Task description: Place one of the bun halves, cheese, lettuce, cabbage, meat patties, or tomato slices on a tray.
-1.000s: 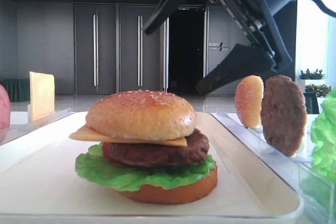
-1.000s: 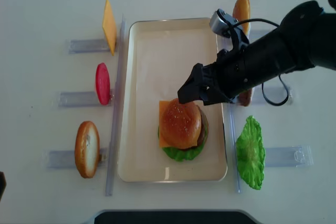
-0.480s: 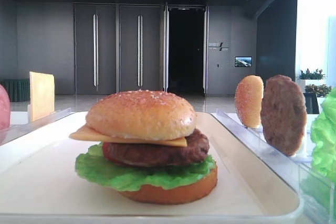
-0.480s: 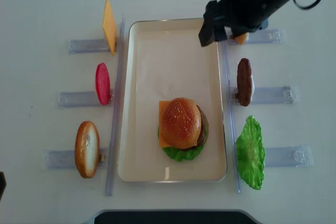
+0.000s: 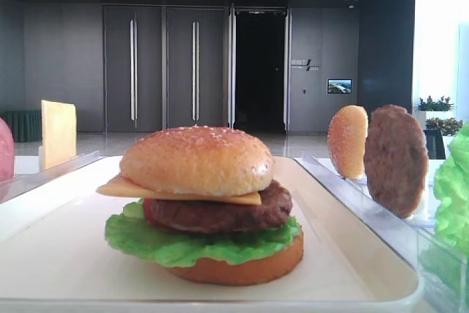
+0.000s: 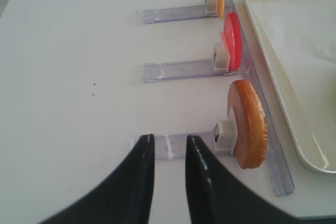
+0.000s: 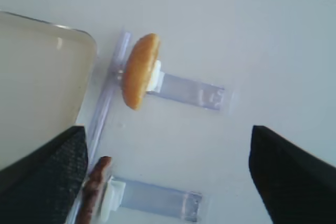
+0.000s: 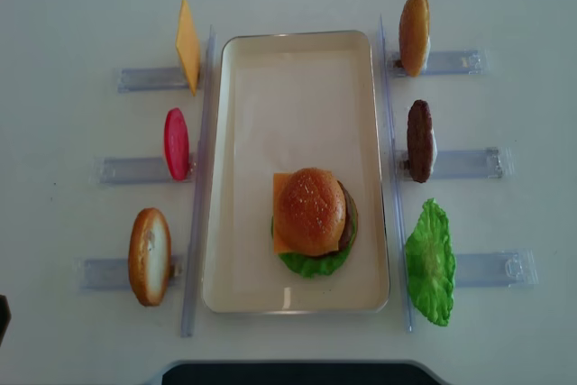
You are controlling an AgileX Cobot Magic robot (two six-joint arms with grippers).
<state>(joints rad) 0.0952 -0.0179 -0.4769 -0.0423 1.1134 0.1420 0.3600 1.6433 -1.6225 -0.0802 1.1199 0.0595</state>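
Right gripper (image 7: 168,171): jaws spread wide, empty, above the bun top (image 7: 138,71) racked at upper right beside the tray (image 7: 79,40); judged best practice, centre over its thin edge before closing.
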